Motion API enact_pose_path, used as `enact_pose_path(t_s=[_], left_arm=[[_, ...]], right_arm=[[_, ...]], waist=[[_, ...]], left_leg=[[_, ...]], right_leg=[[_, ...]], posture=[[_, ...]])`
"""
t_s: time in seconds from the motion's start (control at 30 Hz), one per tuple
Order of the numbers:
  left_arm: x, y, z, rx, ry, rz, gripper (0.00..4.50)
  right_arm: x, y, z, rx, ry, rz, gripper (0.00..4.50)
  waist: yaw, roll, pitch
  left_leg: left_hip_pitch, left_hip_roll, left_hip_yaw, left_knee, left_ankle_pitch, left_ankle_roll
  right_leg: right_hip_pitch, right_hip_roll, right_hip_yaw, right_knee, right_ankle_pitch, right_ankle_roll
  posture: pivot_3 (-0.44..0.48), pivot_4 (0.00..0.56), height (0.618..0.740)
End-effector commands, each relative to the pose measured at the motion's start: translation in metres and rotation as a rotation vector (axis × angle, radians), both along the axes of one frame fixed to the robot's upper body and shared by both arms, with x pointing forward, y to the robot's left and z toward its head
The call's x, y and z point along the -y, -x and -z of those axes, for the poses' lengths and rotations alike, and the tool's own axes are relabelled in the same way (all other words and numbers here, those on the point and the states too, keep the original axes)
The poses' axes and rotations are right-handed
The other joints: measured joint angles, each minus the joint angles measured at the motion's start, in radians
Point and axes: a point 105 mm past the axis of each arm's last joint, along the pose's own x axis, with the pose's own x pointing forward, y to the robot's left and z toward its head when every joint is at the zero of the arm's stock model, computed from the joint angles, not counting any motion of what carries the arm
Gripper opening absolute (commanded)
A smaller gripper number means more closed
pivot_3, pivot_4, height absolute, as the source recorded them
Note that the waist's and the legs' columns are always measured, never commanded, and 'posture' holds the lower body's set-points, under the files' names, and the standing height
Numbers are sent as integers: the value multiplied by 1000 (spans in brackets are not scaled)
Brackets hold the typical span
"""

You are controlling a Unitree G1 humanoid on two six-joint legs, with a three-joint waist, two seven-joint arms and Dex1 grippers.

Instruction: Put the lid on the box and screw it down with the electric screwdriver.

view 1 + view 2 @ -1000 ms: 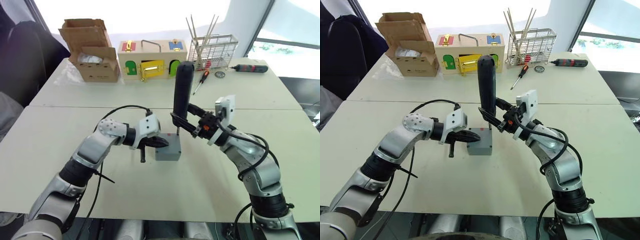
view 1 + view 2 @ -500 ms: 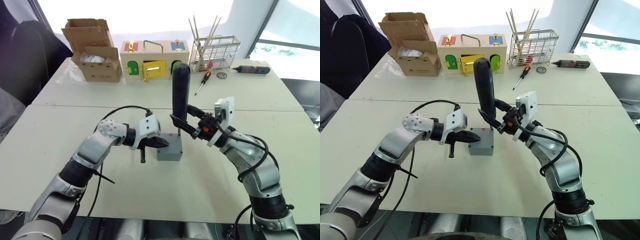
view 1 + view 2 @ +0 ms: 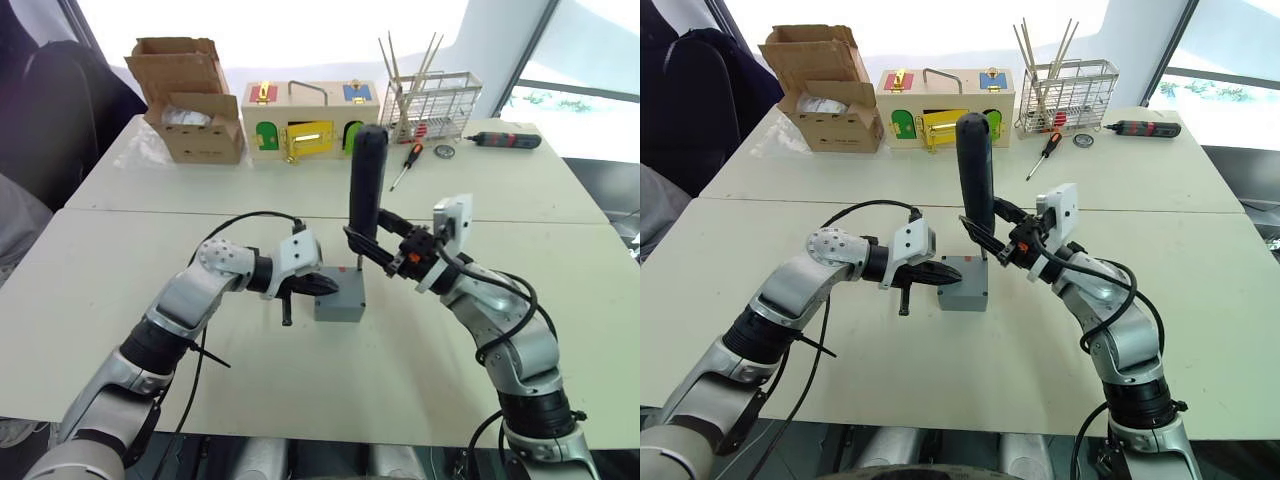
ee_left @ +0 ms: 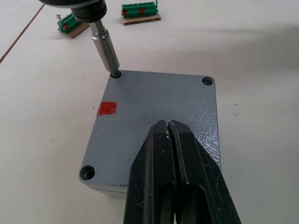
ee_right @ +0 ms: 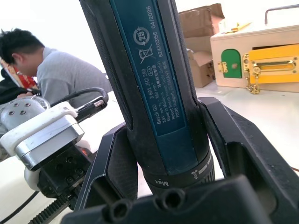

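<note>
Lid (image 4: pixel 154 121) seated on the box (image 3: pixel 338 298), edges flush as far as visible, red mark on top. Box sits mid-surface, on the near of two pale tabletops (image 3: pixel 420 360). Three corner holes show in the left wrist view; the bit sits in the far corner hole, the other two look empty — screws, if any, too deep to tell.

Electric screwdriver (image 3: pixel 365 190) stands near upright, bit tip in that corner hole. Right pincer (image 3: pixel 380 248) clamps around the lower barrel, fingers closed onto the black body on both sides.

Left pincer (image 4: pixel 174 172) closed, fingertips together, nothing between them, pressing down near the middle of the lid. Looks like a hold-down.

Risks, as judged:
- Driver leans slightly; if the tilt grows, the bit could cam out of the hole and skate across the lid.
- Motor torque may spin the box on the smooth surface; the hold-down is a single point near the lid's middle, so little resists rotation.
- Downward push at one corner with pressure near the middle could tip or shift the lid off register.
- Long barrel gripped low: top-heavy, may slip in the grasp.

Cardboard box (image 3: pixel 185 100), wooden latch box (image 3: pixel 305 120), wire rack (image 3: pixel 430 100) well apart at the back.
</note>
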Motion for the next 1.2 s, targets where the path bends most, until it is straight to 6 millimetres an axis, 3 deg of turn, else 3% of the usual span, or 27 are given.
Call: enact_pose_path(t_s=[0.03, 0.53, 0.9, 0.97, 1.2], left_arm=[[-5, 1, 18, -37, -61, -19, 0], [-5, -2, 18, -25, -71, -12, 0], [-5, -2, 19, -29, -69, -16, 0], [-5, -1, 20, -30, -67, -16, 0], [-13, 0, 15, -17, -48, -36, 0]], right_arm=[[7, -3, 44, -178, 32, 37, 1951], [4, -4, 46, -170, 35, 34, 1951], [6, -7, 33, -130, 35, 41, 1951], [5, -8, 21, -93, 20, 36, 1951], [8, -8, -58, 60, -71, -20, 1951]], waist=[[0, 0, 0], [1, 0, 0], [1, 0, 0], [1, 0, 0], [0, 4, 6]], left_leg=[[0, 0, 0, 0, 0, 0], [0, 0, 0, 0, 0, 0], [0, 0, 0, -1, 0, 0], [0, 0, 0, -1, 0, 0], [-2, 0, 0, -2, 0, 0]], right_leg=[[0, 0, 0, 0, 0, 0], [0, 0, 0, -1, 0, 0], [0, 0, 0, -1, 0, 0], [0, 0, 0, -2, 0, 0], [-2, -1, 0, -2, 0, 0]], posture=[[0, 150, 735], [0, 150, 735], [0, 150, 735], [0, 150, 735], [0, 150, 735]])
